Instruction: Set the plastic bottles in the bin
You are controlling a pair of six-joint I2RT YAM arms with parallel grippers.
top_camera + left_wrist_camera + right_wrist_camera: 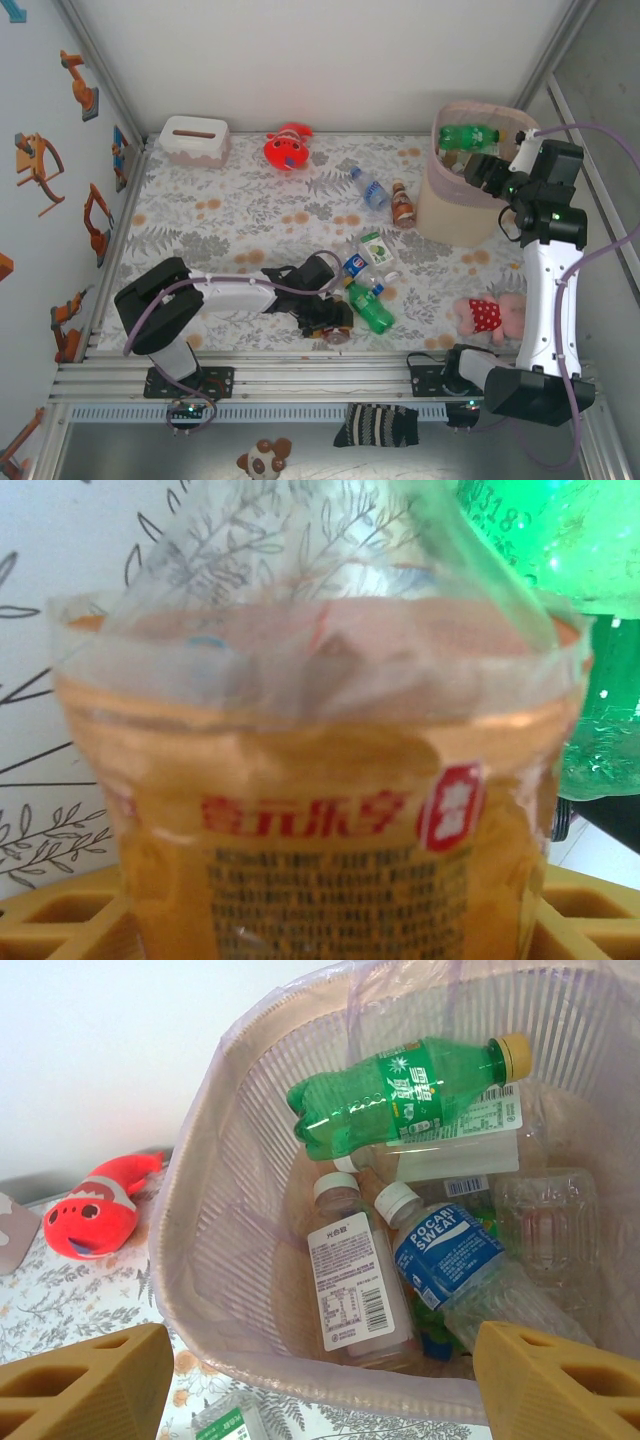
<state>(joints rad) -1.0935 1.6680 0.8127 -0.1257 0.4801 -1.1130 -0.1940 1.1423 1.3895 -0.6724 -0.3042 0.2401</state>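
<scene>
In the left wrist view a clear bottle with an orange label (330,820) lies between my left gripper's (320,925) yellow fingers (60,920), which are still closing on it. A green bottle (590,570) lies just beyond it. From above, that gripper (330,318) is low on the table's near middle beside the green bottle (372,310). Further bottles lie nearby: blue-labelled (355,265), green-labelled (378,250), clear (370,188) and brown (403,205). My right gripper (490,170) hangs open above the pink bin (450,215). The bin (190,1260) holds several bottles, among them green (400,1095) and Pocari Sweat (450,1250).
A white tissue box (195,140) and a red plush fish (288,148) sit at the back of the floral cloth. A pink plush in a red dress (490,315) lies near the right arm. A striped sock (378,425) hangs off the front rail.
</scene>
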